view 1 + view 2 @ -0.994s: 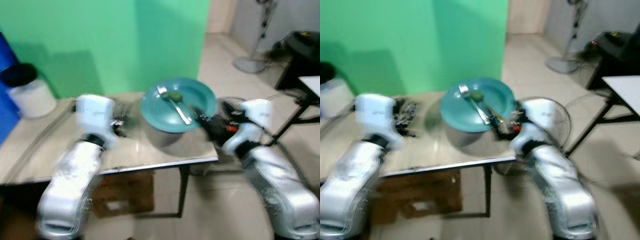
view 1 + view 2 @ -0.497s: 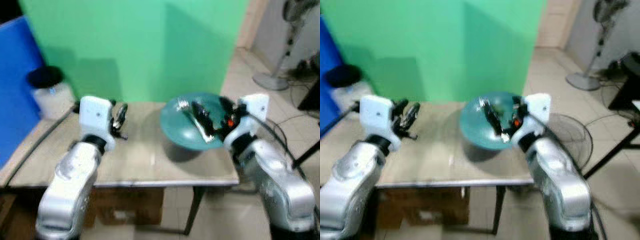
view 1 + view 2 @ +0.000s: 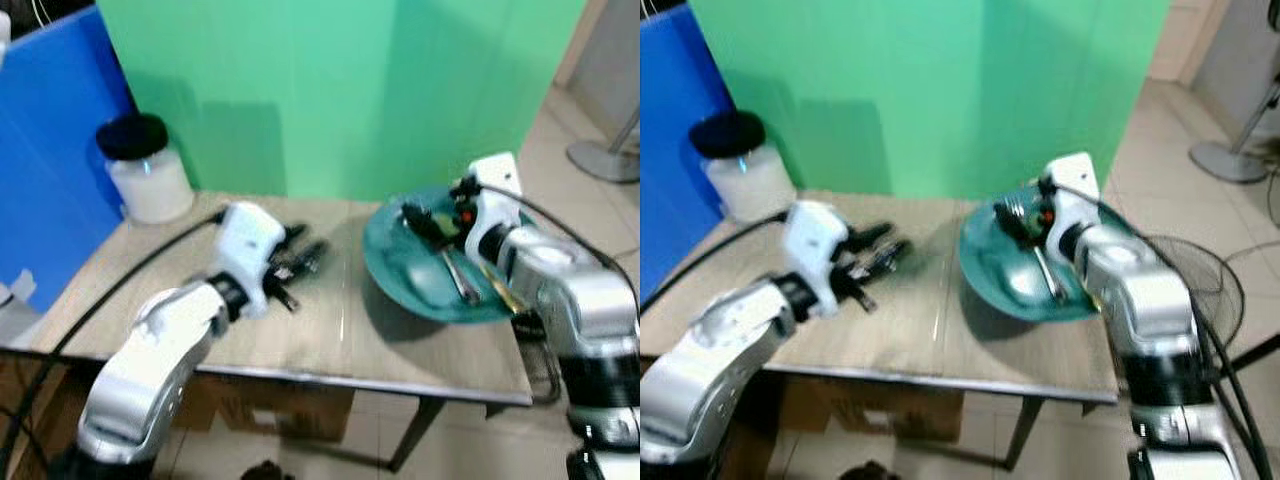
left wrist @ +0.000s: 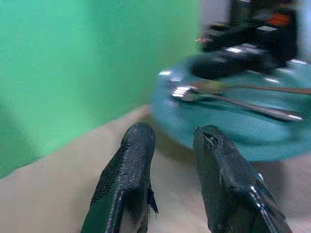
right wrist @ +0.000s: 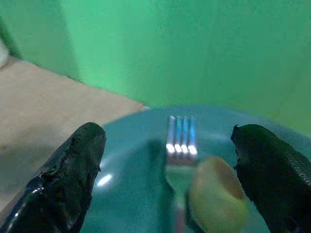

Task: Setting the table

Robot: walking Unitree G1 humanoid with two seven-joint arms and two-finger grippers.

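A teal plate (image 3: 400,290) lies on the right part of the wooden table (image 3: 300,340). On it rest a silver fork (image 3: 455,275) and a yellowish utensil with a thin brown handle (image 3: 495,285). My right gripper (image 3: 425,220) hovers open just over the plate's far side. In the right wrist view its fingers (image 5: 73,165) stand wide apart on either side of the fork's tines (image 5: 180,141). My left gripper (image 3: 305,255) is over the table's middle, pointing at the plate (image 4: 233,126), open with a small gap and holding nothing.
A white jar with a black lid (image 3: 148,170) stands at the table's back left, by a blue panel (image 3: 50,150). A green backdrop (image 3: 350,90) rises behind the table. A black cable (image 3: 130,280) crosses the left side. A cardboard box (image 3: 290,410) sits underneath.
The whole picture has shifted as the camera moved. My right gripper went from the plate's near right rim to over its far side. My left gripper's fingers now point at the plate.
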